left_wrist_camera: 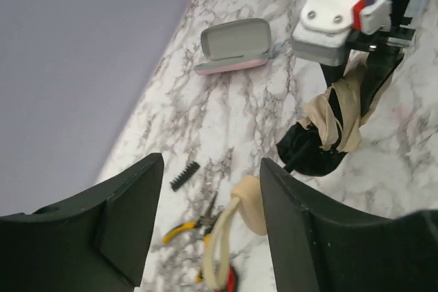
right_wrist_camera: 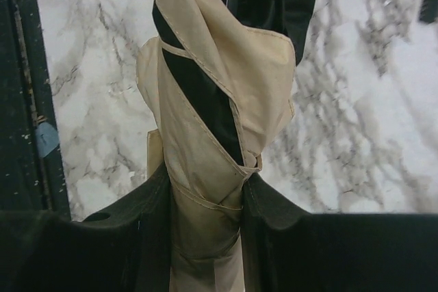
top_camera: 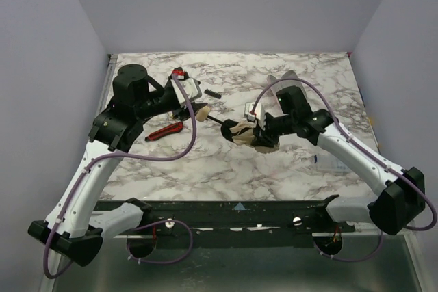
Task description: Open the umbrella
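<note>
The umbrella [top_camera: 243, 131] is folded, its peach-beige fabric bunched around black lining. It is held above the table's middle. My right gripper [top_camera: 264, 135] is shut on the fabric bundle; in the right wrist view the umbrella [right_wrist_camera: 219, 66] fills the space between the closed jaws of that gripper [right_wrist_camera: 207, 184]. The slim black shaft [top_camera: 217, 122] runs left to the beige handle knob [left_wrist_camera: 252, 204]. My left gripper [left_wrist_camera: 212, 196] is open and empty, with the knob beyond its fingertips, partly hidden behind the right finger [left_wrist_camera: 294, 217]. A beige strap loop [left_wrist_camera: 219, 244] hangs from the knob. The umbrella [left_wrist_camera: 335, 114] shows beyond the knob.
A red-handled tool [top_camera: 164, 130] lies below the left gripper. Yellow-handled pliers [left_wrist_camera: 185, 228] and a small black comb-like piece [left_wrist_camera: 184, 176] lie on the marble table [top_camera: 205, 162]. An open pink-grey case [left_wrist_camera: 233, 46] sits toward the back.
</note>
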